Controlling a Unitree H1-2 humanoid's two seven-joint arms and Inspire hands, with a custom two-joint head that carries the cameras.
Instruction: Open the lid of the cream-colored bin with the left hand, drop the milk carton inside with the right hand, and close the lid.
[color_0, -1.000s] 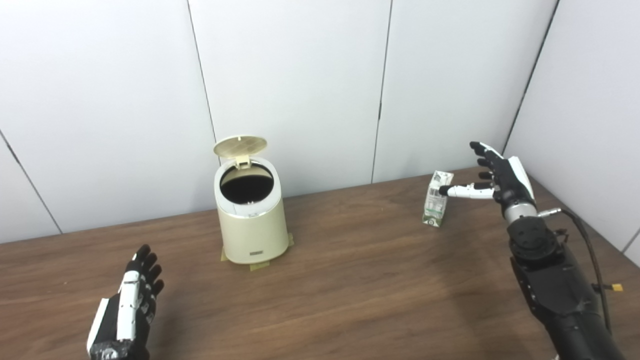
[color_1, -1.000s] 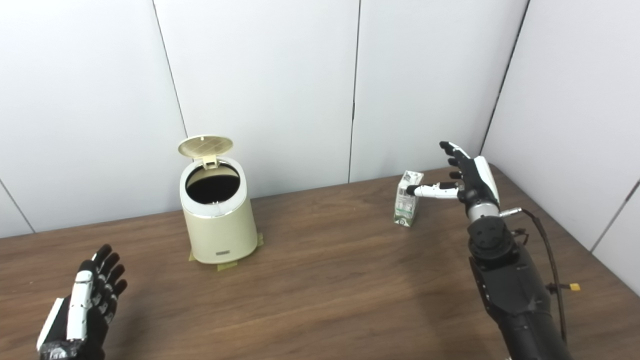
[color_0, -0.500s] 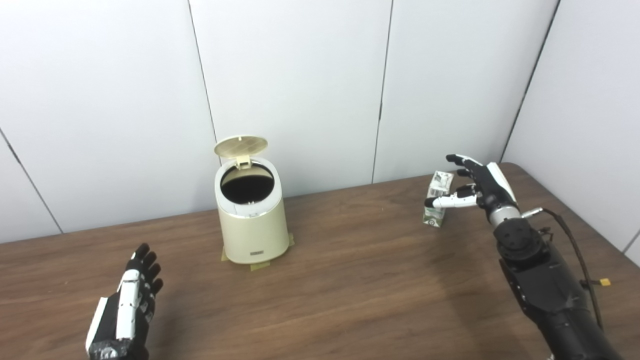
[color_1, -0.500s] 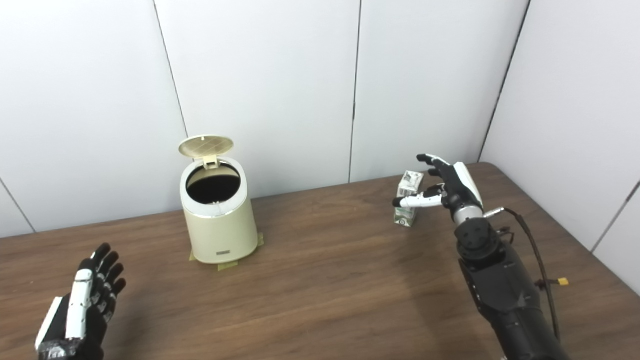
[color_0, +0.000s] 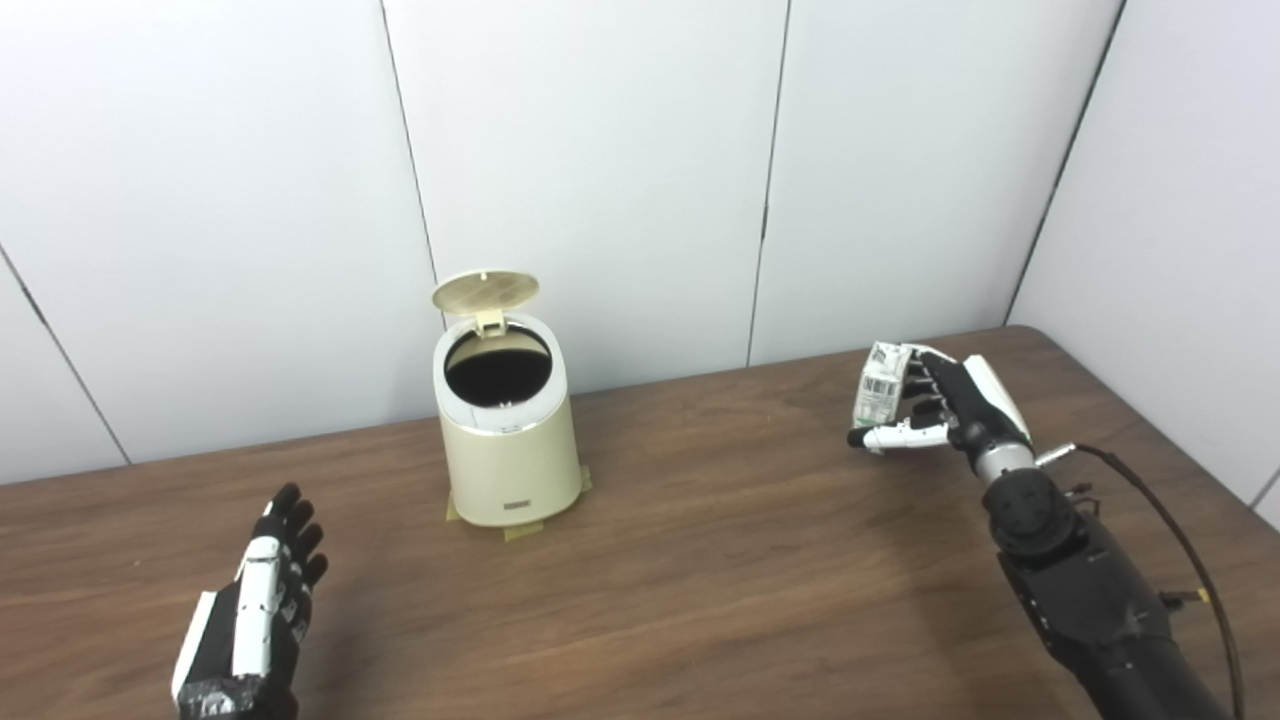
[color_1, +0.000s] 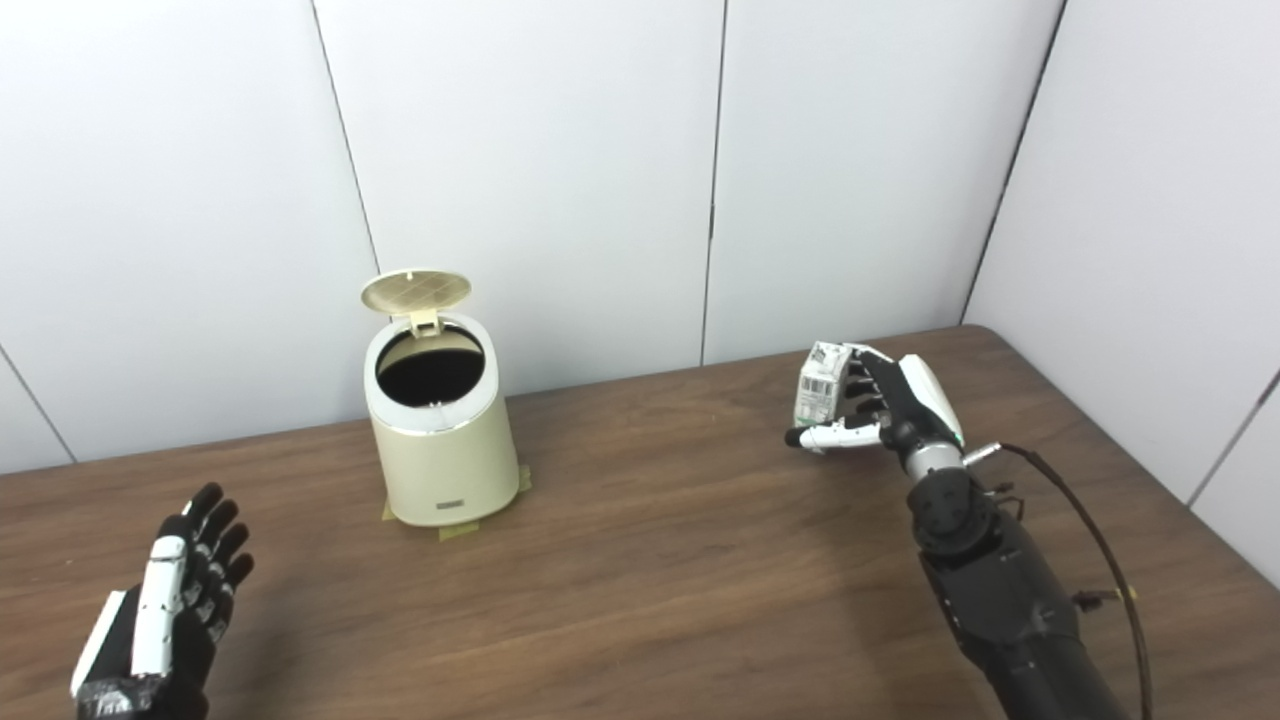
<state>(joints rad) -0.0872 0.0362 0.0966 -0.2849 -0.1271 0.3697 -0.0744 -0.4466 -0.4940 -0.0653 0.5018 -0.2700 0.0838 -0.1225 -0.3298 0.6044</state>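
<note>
The cream-colored bin (color_0: 508, 450) stands at the back of the table, left of centre. Its round lid (color_0: 485, 291) is swung up and open, and the dark inside shows. The small milk carton (color_0: 880, 388) stands upright at the back right. My right hand (color_0: 945, 412) is around it, still partly open, fingers behind and beside it and the thumb (color_0: 895, 437) across its lower front, which hides its base. My left hand (color_0: 258, 620) is open and empty, low over the front left of the table, far from the bin.
The brown wooden table (color_0: 700, 580) ends at a rounded back right corner (color_0: 1030, 335) close to the white wall panels. Yellowish tape patches (color_0: 520, 531) lie under the bin. A black cable (color_0: 1170, 530) loops off my right forearm.
My right hand came down and to the left from beside the carton, and its fingers and thumb moved around it. The left hand and the bin stayed put. The camera shifted slightly.
</note>
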